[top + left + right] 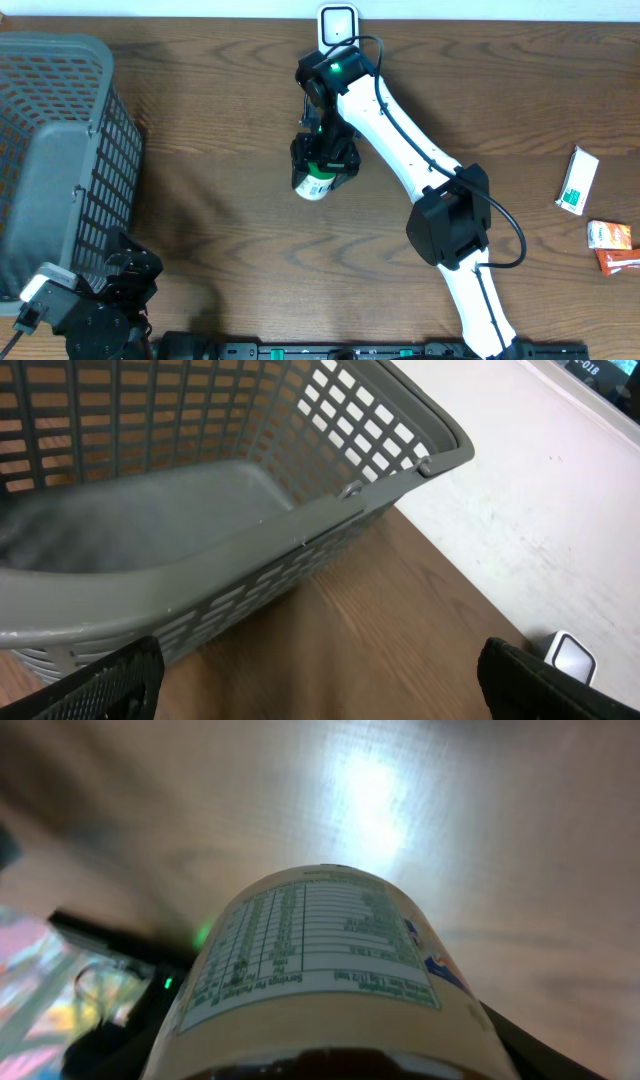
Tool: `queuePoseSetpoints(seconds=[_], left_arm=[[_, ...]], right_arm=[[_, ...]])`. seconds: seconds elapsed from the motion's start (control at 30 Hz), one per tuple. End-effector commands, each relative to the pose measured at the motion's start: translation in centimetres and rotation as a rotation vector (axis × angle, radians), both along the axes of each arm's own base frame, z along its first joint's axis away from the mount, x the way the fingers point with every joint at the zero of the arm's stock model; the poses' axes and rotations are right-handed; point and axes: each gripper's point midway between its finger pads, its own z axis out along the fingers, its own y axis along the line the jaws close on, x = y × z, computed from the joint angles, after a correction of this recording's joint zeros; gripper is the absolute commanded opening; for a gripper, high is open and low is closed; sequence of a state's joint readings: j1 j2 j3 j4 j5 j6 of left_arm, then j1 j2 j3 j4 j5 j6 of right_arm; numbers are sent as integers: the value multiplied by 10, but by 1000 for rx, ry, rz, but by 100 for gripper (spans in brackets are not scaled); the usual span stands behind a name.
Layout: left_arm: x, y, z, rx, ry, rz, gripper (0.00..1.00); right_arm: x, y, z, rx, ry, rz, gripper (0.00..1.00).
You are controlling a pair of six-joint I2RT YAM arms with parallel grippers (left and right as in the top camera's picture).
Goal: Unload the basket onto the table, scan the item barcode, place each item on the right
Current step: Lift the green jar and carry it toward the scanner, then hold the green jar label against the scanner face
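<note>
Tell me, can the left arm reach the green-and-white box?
Probably not. The left gripper sits open beside the gray basket, the green-and-white box lies at the opposite end, and the right arm, holding a bottle, stretches between.

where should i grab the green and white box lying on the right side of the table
Grip the green and white box across its short width, near mid-length, coming straight down from above. It lies flat on the table, long and narrow, slightly tilted, so its long edges probably give the easiest span to close on. The orange packets lie apart from it.
</note>
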State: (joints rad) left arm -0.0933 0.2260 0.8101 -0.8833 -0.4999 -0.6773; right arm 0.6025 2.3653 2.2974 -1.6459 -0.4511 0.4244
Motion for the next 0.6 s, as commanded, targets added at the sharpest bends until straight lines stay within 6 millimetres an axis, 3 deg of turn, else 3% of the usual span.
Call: queuePoseSetpoints(seconds=[0.0,0.1,0.3,0.37,0.57], left_arm=[[-1,1,1,1,-6,9,98],[-1,1,1,1,-6,9,98],[-1,1,1,1,-6,9,98],[-1,1,1,1,-6,9,98],[-1,1,1,1,-6,9,98]], right_arm=[[33,-5,6,28,-113,-42,47],[65,6,14,137,-208,-76,50],[145,6,38,280,-472,-145,51],[180,1,51,335,-596,-178,51],[247,-18,80,326,-915,-185,53]])
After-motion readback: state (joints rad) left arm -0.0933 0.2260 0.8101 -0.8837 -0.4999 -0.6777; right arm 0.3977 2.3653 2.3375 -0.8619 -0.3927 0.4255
